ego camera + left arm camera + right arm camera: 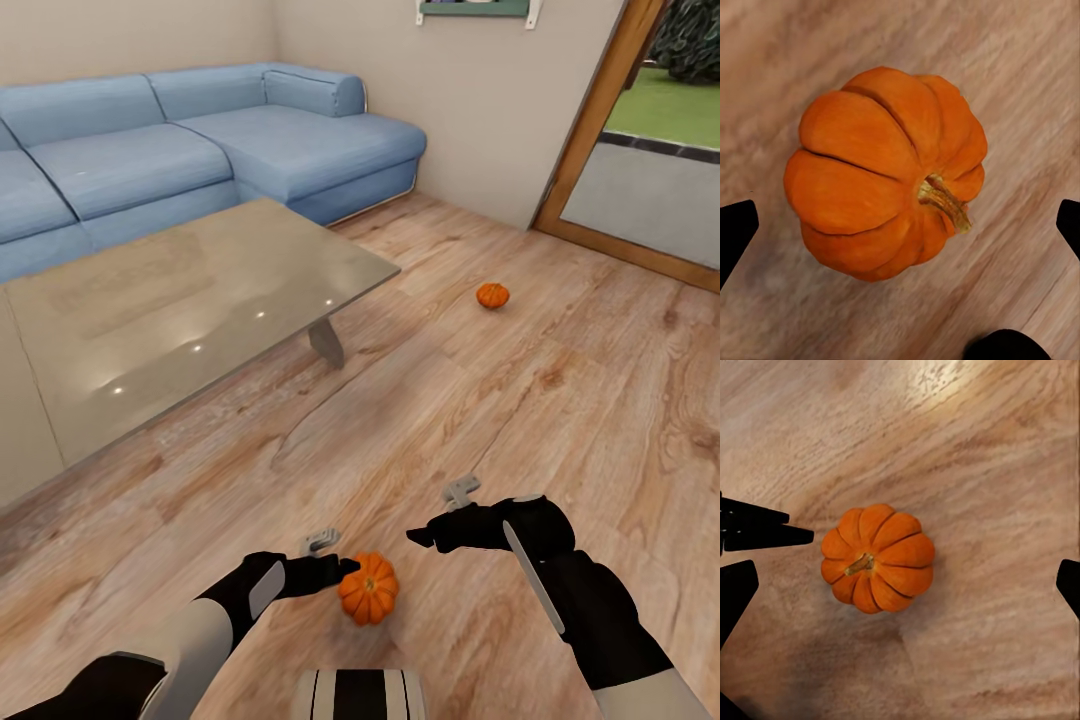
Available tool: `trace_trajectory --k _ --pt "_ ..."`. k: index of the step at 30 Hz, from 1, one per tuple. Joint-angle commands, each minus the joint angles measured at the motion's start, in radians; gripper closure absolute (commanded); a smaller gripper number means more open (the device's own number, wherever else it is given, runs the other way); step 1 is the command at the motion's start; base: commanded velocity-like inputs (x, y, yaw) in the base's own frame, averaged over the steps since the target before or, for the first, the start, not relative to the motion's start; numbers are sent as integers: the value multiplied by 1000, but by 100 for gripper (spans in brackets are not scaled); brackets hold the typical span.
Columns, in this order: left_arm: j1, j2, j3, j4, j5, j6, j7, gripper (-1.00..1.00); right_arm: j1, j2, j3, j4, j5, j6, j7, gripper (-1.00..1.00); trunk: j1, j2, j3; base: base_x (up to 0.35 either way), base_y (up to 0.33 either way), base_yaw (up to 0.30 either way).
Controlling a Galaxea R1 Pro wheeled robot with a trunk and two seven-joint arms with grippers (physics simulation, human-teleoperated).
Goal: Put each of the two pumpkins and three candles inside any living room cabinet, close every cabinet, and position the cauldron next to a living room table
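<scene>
One bright-orange pumpkin [368, 588] sits on the wood floor just in front of me. My left gripper [343, 569] hovers right over it, open, and its dark fingertips [735, 234] stand wide on either side of the pumpkin [881, 180] without touching it. Higher and to the right, my right gripper [421, 537] is open and holds nothing; its view looks down on the same pumpkin [877, 556]. A second pumpkin [492, 295] lies further off on the floor, past the corner of the glass-topped table [200, 310]. Candles, cabinet and cauldron are out of view.
A blue corner sofa [200, 140] stands behind the table. A wood-framed glass door [640, 180] is at the back right. Open plank floor [560, 400] stretches between me and the far pumpkin. The table's grey leg [326, 342] stands near its corner.
</scene>
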Motion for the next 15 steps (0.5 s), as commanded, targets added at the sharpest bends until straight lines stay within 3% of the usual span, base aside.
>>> trace_trajectory --k 1,7,15 --pt "0 1 -8 -1 10 5 9 -100 -1 -1 1 -1 2 4 2 -100 0 0 -1 159 -138 0" --pt "0 -1 -8 -1 11 7 85 -100 -1 -1 1 -1 2 4 2 -100 0 0 -1 51 -44 0" --pt "-1 -2 -7 -1 11 8 106 -100 -1 -2 1 -1 2 4 2 -100 0 0 -1 3 -3 0"
